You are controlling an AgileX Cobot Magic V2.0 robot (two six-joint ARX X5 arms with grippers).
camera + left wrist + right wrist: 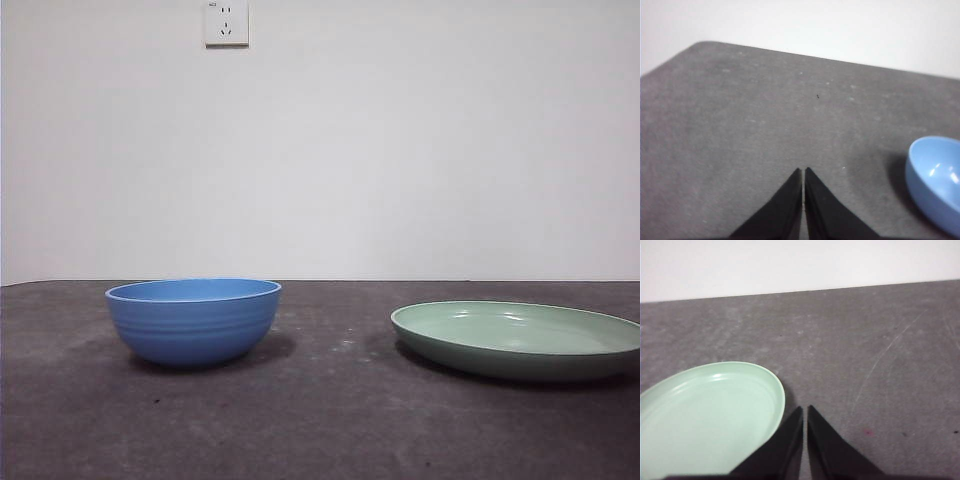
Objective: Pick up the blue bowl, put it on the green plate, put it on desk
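Observation:
The blue bowl (193,320) stands upright and empty on the desk (320,420) at the left of the front view. Well apart from it, at the right, lies the green plate (518,338), also empty. Neither arm shows in the front view. My left gripper (803,171) hovers over bare desk (765,125), shut and holding nothing, with the blue bowl (935,180) off to one side of it. My right gripper (805,409) is shut and empty too, its tips just beside the rim of the green plate (705,415).
A white wall with a power socket (226,22) rises behind the desk's far edge. Bare desk lies between bowl and plate and in front of both.

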